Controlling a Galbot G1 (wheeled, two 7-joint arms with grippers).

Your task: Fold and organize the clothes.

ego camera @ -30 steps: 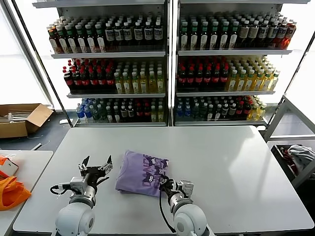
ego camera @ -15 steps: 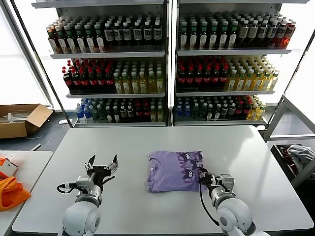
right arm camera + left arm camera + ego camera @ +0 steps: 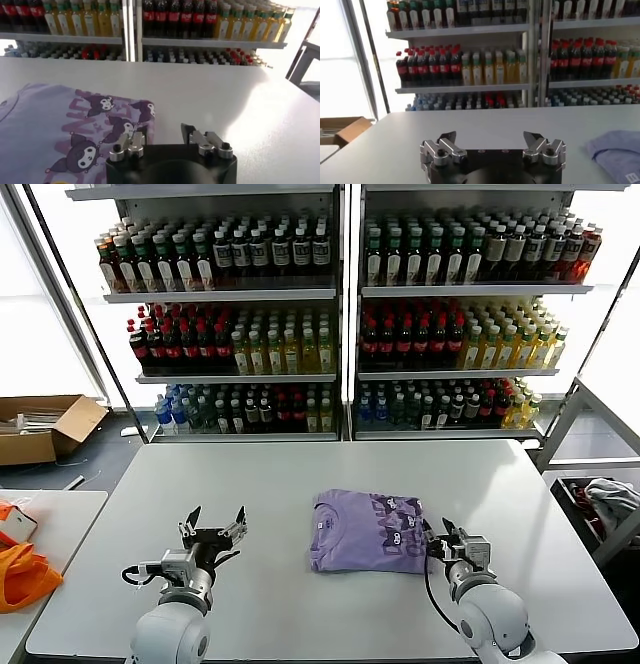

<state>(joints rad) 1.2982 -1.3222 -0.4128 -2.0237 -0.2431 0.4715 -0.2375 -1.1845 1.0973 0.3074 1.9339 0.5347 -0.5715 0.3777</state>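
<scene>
The lavender T-shirt point(image 3: 365, 532) lies folded on the white table point(image 3: 300, 469), right of centre, print side up. It also shows in the right wrist view point(image 3: 65, 120) and at the edge of the left wrist view point(image 3: 617, 150). My right gripper point(image 3: 441, 537) is open at the shirt's right edge. In the right wrist view point(image 3: 160, 132) one finger sits over the printed edge and the other over bare table. My left gripper point(image 3: 214, 517) is open and empty over the front left of the table, well apart from the shirt; it also shows in its own wrist view point(image 3: 490, 136).
Shelves of bottles point(image 3: 340, 314) stand behind the table. An orange bag point(image 3: 25, 576) lies on a side table at the left. A cardboard box point(image 3: 45, 424) sits on the floor at the far left. A grey-white cloth bundle point(image 3: 610, 499) lies at the right.
My right gripper has carried the folded shirt to the right across the table and its jaws now stand apart. My left gripper has shifted a little to the right, still open.
</scene>
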